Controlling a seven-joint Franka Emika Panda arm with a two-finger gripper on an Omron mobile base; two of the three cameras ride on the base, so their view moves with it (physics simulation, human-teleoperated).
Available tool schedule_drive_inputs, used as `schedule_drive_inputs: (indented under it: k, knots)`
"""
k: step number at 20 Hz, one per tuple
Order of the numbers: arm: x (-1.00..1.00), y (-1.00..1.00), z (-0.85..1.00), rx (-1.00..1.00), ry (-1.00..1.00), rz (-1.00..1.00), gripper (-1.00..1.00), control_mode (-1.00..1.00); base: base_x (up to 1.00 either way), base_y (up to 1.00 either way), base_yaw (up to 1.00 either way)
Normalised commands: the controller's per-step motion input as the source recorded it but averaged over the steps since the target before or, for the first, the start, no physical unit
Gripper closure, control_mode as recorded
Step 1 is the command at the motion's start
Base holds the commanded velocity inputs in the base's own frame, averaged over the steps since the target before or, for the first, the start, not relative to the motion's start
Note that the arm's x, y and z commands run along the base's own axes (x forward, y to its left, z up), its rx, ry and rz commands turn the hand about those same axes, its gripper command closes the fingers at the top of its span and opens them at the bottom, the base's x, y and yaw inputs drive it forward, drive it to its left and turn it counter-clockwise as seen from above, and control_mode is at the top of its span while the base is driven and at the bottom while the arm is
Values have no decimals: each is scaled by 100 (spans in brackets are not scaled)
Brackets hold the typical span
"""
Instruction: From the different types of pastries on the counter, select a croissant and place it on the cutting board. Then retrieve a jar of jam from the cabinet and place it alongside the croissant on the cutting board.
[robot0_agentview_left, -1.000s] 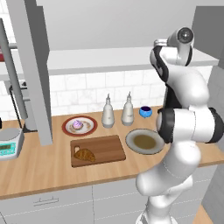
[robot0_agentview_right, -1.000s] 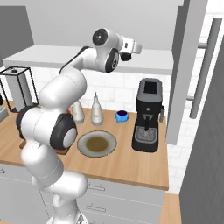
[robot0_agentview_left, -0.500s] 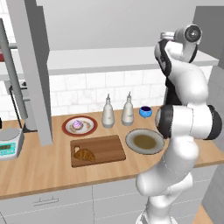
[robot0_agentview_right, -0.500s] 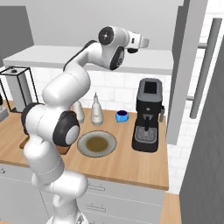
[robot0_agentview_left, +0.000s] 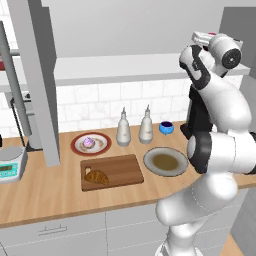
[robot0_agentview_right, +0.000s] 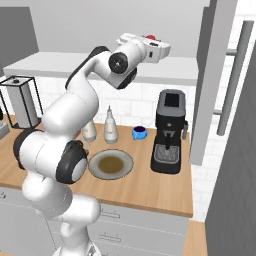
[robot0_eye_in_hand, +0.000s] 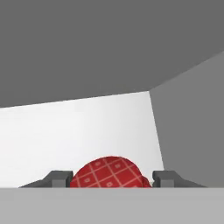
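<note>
On the dark brown rectangular wooden cutting board (robot0_agentview_left: 112, 171), lower left of centre in the left base view, the golden-brown ridged croissant (robot0_agentview_left: 97, 176) already lies, so the jam step looks to be in hand. Farther up, clear of the long pale shelf of the grey-white cabinet (robot0_agentview_right: 60, 66), the two-finger gripper (robot0_eye_in_hand: 113, 176) flanks a red chequered jar of jam (robot0_eye_in_hand: 109, 173) at the bottom centre of the hand view. The jaws sit close against its sides, seemingly clamped. Next likely calls for carrying it down beside the croissant.

Matt wood — the dark cutting board (robot0_agentview_left: 112, 171) on the paler counter (robot0_agentview_left: 45, 192) — beside glossy white wall tiles (robot0_agentview_left: 95, 102).
</note>
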Motion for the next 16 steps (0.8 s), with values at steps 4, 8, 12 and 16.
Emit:
schedule_drive_inputs:
  k: [4,8,12,16]
  knots:
    - [-61,0,79,-1,-12,0,100,-100,0,0,0]
    - [-95,28,20,-3,3,1,100,-100,0,0,0]
    - [-100,54,0,-3,16,4,100,-100,0,0,0]
    - [-100,54,8,-1,26,3,100,-100,0,0,0]
